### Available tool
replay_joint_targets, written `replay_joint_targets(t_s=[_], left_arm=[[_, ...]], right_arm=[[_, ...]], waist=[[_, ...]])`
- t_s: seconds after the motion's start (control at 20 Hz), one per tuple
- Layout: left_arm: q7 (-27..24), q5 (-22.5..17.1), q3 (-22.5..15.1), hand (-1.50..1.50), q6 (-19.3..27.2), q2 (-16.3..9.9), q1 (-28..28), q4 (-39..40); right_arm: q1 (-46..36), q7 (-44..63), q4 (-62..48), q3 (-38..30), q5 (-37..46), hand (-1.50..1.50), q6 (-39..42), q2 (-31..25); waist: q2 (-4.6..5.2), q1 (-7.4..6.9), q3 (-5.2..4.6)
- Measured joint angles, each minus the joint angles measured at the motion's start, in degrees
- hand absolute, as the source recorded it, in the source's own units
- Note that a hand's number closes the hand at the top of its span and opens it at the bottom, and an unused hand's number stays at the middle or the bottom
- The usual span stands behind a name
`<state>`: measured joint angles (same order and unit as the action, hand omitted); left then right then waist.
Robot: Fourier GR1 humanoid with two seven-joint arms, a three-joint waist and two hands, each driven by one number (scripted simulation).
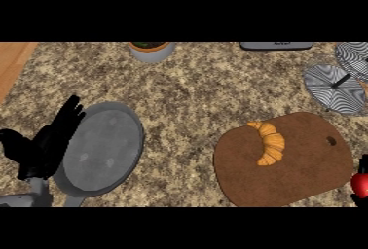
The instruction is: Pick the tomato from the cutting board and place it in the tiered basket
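A brown cutting board (287, 170) lies on the counter at the lower right, with a croissant (268, 142) on it. The red tomato (360, 184) shows at the right edge of the view, beside the board's right rim, with black fingers of my right hand (363, 164) curled above and below it. Most of that hand is cut off by the edge. The tiered basket (335, 88), with striped grey and white trays, stands at the upper right. My left hand (45, 145) rests open at the left, fingers up, beside a grey pan.
A grey pan (101, 148) lies at the lower left, its handle toward the view's bottom. A white pot with a plant (152, 50) stands at the back. A dark flat object (277, 45) sits at the back right. Bare wood shows at the far left.
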<state>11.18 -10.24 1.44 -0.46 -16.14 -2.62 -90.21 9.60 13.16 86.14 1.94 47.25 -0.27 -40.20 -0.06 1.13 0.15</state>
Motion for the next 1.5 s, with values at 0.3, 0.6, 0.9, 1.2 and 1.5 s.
replay_joint_targets(t_s=[0.3,0.6,0.9,1.2,1.5], left_arm=[[-0.3,-0.1,0.3,0.0,0.1,0.2,0.9,0.2],[0.1,0.2,0.1,0.0,0.3,0.3,1.0,0.0],[0.6,0.1,-0.4,0.0,-0.3,0.3,-0.1,-0.4],[0.8,1.0,-1.0,0.0,-0.5,1.1,-2.9,1.1],[1.6,1.9,-1.4,0.0,-0.4,1.9,-2.7,0.5]], right_arm=[[-2.6,-14.9,-10.8,-15.2,-10.4,1.5,-5.1,-7.9],[-8.1,-31.5,-18.9,-28.5,-26.4,1.5,-3.7,-10.3],[-11.6,-47.9,-33.1,-37.2,-36.5,1.5,7.2,-18.1],[-21.9,-53.2,-45.8,-35.1,-36.4,1.5,15.3,-25.7],[-33.7,-50.3,-49.2,-29.0,-33.1,1.5,16.5,-25.6]], waist=[[-0.13,0.76,0.51],[-0.39,0.69,0.53],[0.08,-0.75,0.26],[0.45,-2.48,0.05],[0.4,-2.74,-0.06]])
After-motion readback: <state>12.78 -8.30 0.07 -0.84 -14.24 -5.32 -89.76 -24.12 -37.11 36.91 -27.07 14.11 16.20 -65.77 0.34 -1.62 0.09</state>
